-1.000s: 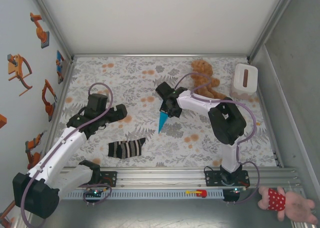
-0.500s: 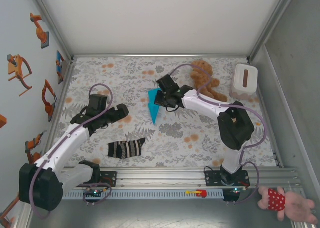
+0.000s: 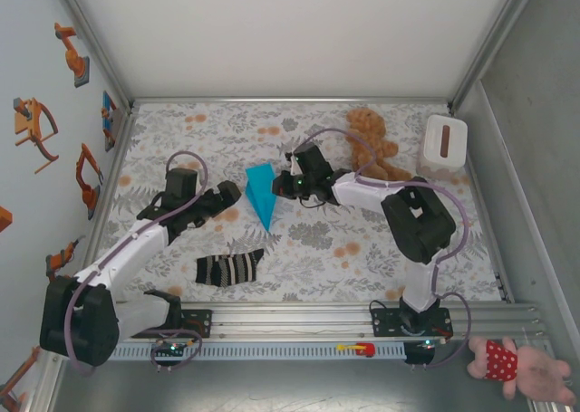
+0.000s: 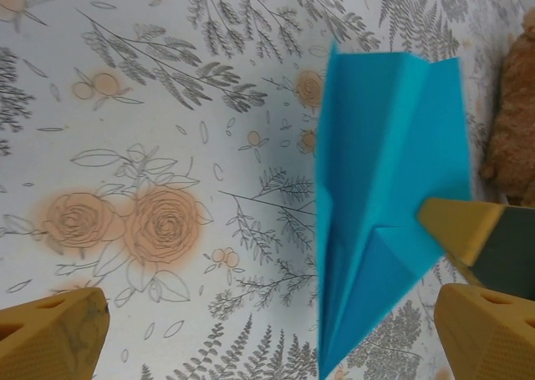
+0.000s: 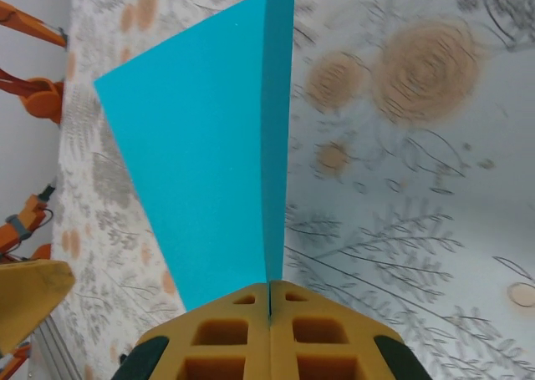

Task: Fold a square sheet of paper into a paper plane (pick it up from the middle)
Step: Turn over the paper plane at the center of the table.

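Top external view shows the blue paper plane (image 3: 261, 196) over the middle of the table (image 3: 344, 269), its fold clenched in my right gripper (image 3: 285, 185), with my left gripper (image 3: 228, 193) spread wide just left of it; I would lower it gently, sparing the wings.

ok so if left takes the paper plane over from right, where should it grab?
Probably the long left edge, toward the pointed nose, coming in from the plane's left. The right fingers are shut on the paper plane from its right side at about mid-length, so the left edge is free, and the open left fingers sit on that side.
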Motion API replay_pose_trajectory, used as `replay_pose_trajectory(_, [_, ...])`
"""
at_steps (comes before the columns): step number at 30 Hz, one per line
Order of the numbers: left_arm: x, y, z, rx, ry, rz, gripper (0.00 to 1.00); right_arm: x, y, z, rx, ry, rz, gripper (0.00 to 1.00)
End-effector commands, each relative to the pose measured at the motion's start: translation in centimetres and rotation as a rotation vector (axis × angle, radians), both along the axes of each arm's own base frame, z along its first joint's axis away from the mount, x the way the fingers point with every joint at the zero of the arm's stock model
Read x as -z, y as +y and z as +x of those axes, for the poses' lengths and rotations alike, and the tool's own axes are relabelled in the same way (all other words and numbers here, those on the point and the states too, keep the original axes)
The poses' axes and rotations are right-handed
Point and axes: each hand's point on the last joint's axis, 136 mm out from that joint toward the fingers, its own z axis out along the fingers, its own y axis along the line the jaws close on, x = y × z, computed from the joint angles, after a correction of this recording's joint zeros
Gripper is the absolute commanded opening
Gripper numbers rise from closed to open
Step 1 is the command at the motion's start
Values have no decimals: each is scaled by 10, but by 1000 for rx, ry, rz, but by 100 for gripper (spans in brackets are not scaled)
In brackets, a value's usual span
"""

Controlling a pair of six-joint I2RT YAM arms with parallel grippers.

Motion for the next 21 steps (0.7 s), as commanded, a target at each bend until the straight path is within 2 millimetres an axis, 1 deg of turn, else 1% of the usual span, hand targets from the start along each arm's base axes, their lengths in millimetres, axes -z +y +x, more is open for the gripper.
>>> replay_pose_trajectory(1, [-2, -12, 3, 23, -12, -75, 98, 6, 3, -2, -21, 16, 42, 0])
replay_pose_trajectory(5, [4, -18, 5, 46, 14, -79, 93, 21, -6, -2, -2, 35, 14, 0])
replay_pose_trajectory(10, [20, -31, 8, 73, 74, -77, 82, 42, -19, -3, 31, 72, -22, 0])
replay_pose_trajectory(14, [31, -46, 10, 108, 116, -71, 72, 47, -27, -3, 49, 81, -42, 1])
replay_pose_trajectory(17, [34, -58, 15, 144, 125, -78, 62, 50, -30, -4, 54, 88, -50, 1])
replay_pose_trajectory(21, [36, -72, 21, 183, 130, -86, 58, 52, -31, -3, 54, 92, -49, 1])
